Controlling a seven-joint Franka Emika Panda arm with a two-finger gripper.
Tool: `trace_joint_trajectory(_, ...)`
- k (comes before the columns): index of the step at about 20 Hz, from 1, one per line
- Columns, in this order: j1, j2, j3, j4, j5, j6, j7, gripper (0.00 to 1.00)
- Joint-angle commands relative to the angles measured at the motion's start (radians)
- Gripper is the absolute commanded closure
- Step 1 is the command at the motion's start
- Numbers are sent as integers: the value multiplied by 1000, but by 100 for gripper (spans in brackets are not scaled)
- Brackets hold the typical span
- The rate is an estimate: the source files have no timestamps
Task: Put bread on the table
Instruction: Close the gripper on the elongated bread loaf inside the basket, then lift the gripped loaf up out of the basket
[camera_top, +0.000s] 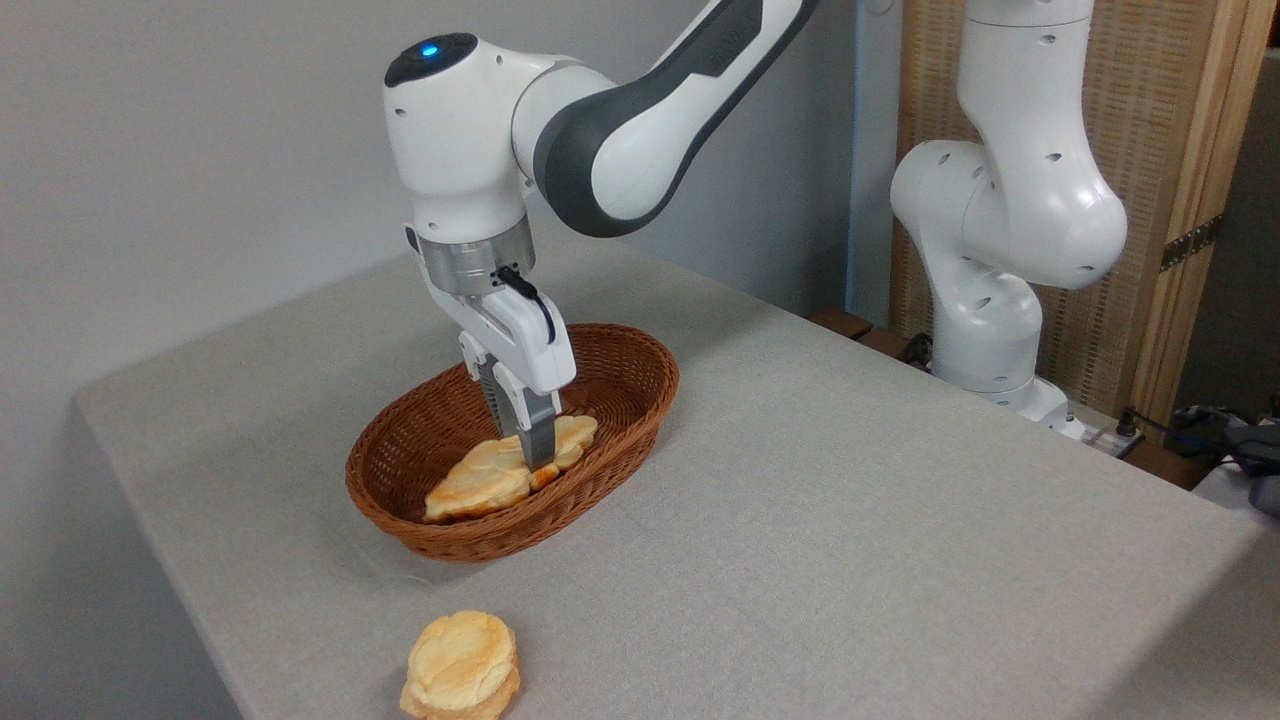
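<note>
The bread (490, 478), a long golden loaf with browned edges, sits inside the brown wicker basket (610, 385) on the grey table (850, 520). My gripper (535, 455) reaches down into the basket from above and is shut on the loaf near its right half. The loaf's right end appears raised a little, and its left end rests low by the basket's near wall. The fingers hide part of the loaf's middle.
A small round golden bun (462, 667) lies on the cloth near the table's front edge. The arm's white base (1000, 290) stands at the far right, before a wooden screen (1180, 180). The cloth runs bare to the right of the basket.
</note>
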Motion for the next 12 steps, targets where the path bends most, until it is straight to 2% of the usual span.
trace_joint_trajectory(1,-1,-22,-8,3,-11,19,-27,66)
trace_joint_trajectory(12,-4,-61,-8,40,-14,-3,-61,65)
